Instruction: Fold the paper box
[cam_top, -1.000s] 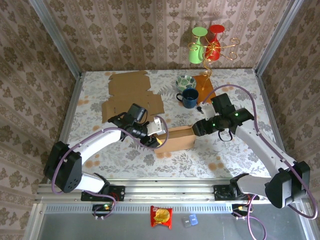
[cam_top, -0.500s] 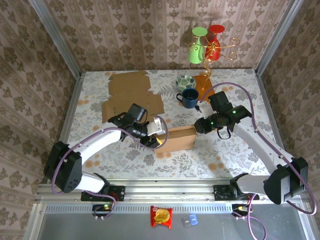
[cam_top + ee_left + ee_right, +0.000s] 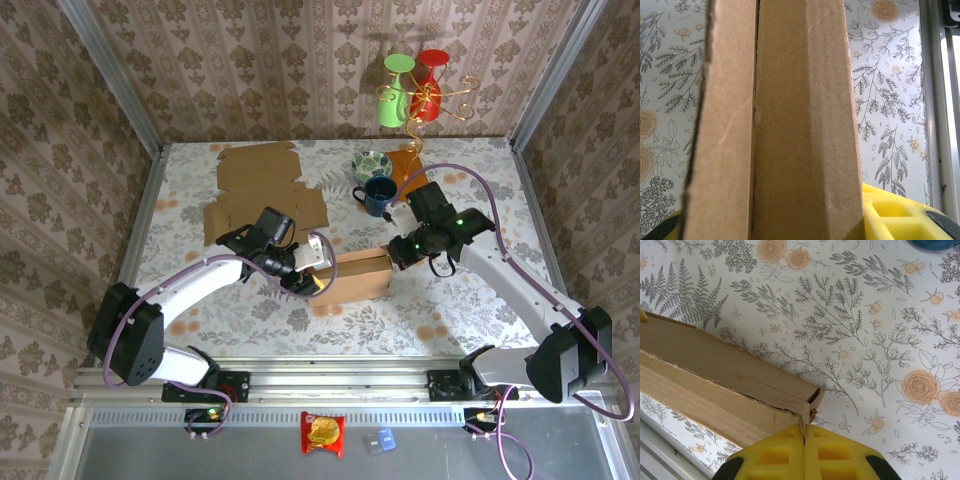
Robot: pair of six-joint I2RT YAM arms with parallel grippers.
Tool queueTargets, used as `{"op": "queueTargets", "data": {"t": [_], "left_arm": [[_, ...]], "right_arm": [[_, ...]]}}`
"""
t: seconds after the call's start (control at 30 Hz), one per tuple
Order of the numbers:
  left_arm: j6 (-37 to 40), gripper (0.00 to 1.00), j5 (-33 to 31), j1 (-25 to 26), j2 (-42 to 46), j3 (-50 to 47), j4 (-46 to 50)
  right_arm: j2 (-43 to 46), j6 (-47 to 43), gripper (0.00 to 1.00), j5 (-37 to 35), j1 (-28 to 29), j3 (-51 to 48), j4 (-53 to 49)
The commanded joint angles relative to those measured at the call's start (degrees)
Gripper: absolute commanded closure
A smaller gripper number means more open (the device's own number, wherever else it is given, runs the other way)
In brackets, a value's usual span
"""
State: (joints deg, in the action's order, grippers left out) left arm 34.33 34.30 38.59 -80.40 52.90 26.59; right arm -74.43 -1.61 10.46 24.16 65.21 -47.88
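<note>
The paper box [image 3: 355,275] is a brown cardboard box, partly folded, lying on the floral table at the centre. My left gripper [image 3: 312,272] is shut on its left end. In the left wrist view the paper box [image 3: 785,120] fills the space between the yellow fingers [image 3: 900,215]. My right gripper [image 3: 393,257] is at the box's right end. In the right wrist view its yellow fingertips [image 3: 785,450] are pressed together on a thin cardboard edge at the corner of the paper box [image 3: 725,385].
Flat cardboard sheets [image 3: 262,190] lie at the back left. A blue mug [image 3: 379,196] and a patterned bowl [image 3: 372,163] stand behind the right gripper. A wire stand with a green and a red cup [image 3: 412,95] is at the back. Metal rails border the table.
The right gripper has shifted slightly left along the box's right end and closed its fingers on the cardboard edge. The left arm and the box have stayed put.
</note>
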Motion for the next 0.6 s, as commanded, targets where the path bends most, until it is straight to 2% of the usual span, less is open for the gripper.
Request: {"op": "queueTargets", "data": {"t": [0.0, 0.33, 0.57], "left_arm": [[-0.36, 0.63, -1.26, 0.00, -0.80, 0.53, 1.50], [-5.37, 0.69, -3.76, 0.00, -1.60, 0.23, -1.69], [-6.20, 0.69, -4.78, -0.01, -0.99, -0.39, -2.55]], "right_arm": [[0.02, 0.48, 0.99, -2.91, 1.13, 1.85, -1.34], [2.62, 9.61, 1.00, -7.66, 6.19, -0.52, -1.02], [5.70, 17.63, 1.00, -10.04, 6.94, -4.48, 1.74]]}}
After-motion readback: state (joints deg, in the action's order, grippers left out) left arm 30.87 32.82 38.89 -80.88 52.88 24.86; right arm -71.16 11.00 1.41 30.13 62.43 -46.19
